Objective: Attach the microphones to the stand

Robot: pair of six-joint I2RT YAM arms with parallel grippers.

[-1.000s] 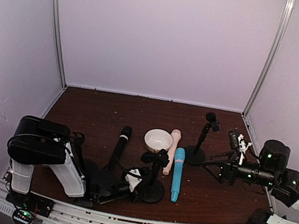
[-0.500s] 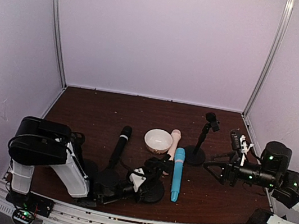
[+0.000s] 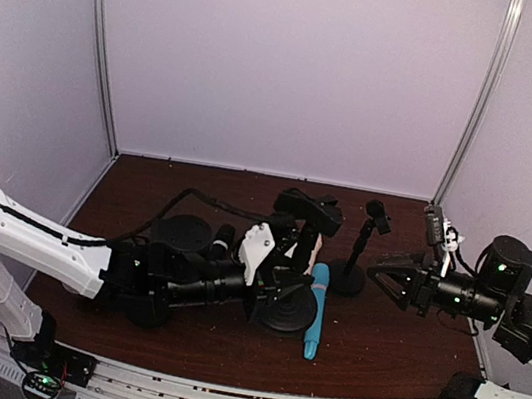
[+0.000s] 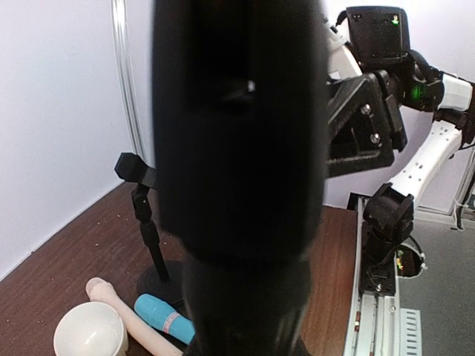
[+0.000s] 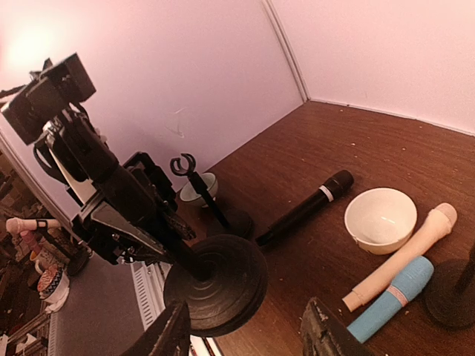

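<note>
Left tool point(image 3: 273, 280) clamped on a tilted stand point(image 3: 291, 310), centre frame; right tool point(image 3: 387, 277) apart, empty. Blue microphone point(image 3: 315, 309), black microphone point(image 5: 304, 208) and cream microphone point(image 5: 404, 252) lie on the worktop point(image 3: 166, 194). Best practice: set the base flat before clipping.

Soft, even light gives faint shadows on the dark bench point(image 3: 137, 184) in the top view — a black, out-of-focus mass point(image 4: 237, 148) fills the left wrist view, while the right wrist view glows pink, washed-out top left, edges bowed.
</note>
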